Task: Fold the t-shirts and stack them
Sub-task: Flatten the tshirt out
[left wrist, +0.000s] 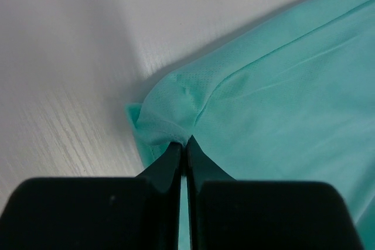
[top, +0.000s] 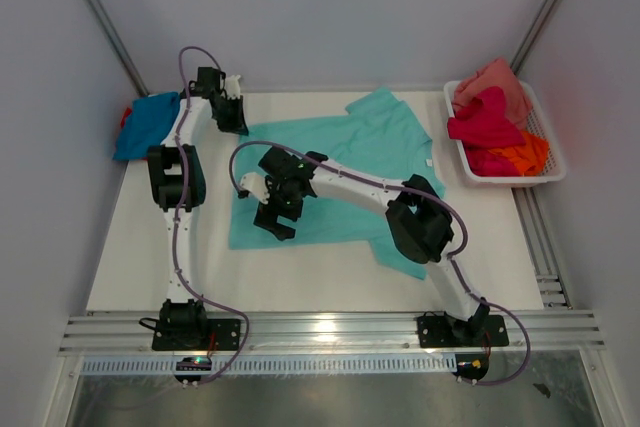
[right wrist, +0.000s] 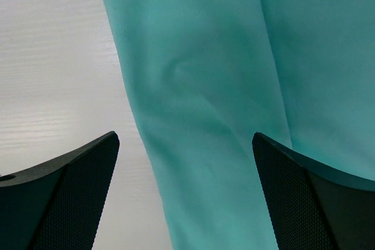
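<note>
White table [top: 140,267], bare near strip. Right gripper [right wrist: 184,139] at centre-left: jaws spread wide, nothing between them, poised over near-left edge of large mint-teal cloth t-shirt [top: 360,137]. Shirt lies spread across table centre, sleeve pointing far. Left gripper [left wrist: 184,144] at shirt's far-left corner: jaws clenched on bunched fold of teal cloth. Far left: crumpled blue t-shirt [top: 150,119] at table edge. Far right: white mesh basket [top: 510,180] holding salmon pink tee [top: 495,82], magenta tee [top: 480,122], orange tee [top: 525,155].
</note>
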